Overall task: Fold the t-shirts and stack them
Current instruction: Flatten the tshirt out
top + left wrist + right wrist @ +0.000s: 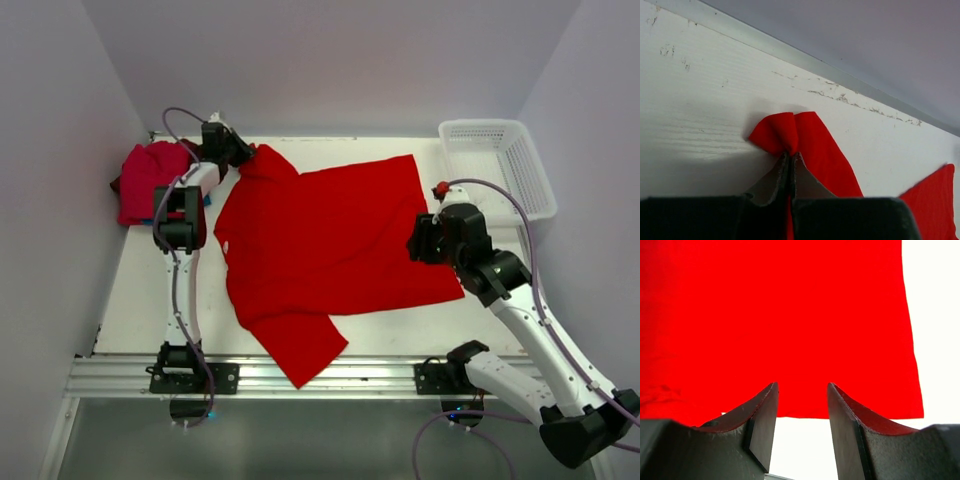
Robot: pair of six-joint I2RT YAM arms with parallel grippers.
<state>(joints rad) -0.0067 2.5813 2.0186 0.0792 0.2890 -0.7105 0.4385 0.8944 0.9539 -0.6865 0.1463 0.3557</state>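
Note:
A large bright red t-shirt lies spread flat across the white table, one sleeve toward the front edge. My left gripper is at the shirt's far left sleeve. In the left wrist view its jaws are shut on a bunched fold of the red cloth. My right gripper hovers at the shirt's right hem. In the right wrist view it stands open over the hem edge, with nothing between the fingers. A folded pile of red and maroon shirts sits at the far left, with a sliver of teal-blue beside it.
A white mesh basket stands at the back right corner of the table. The side walls are close on the left and right. An aluminium rail with both arm bases runs along the near edge.

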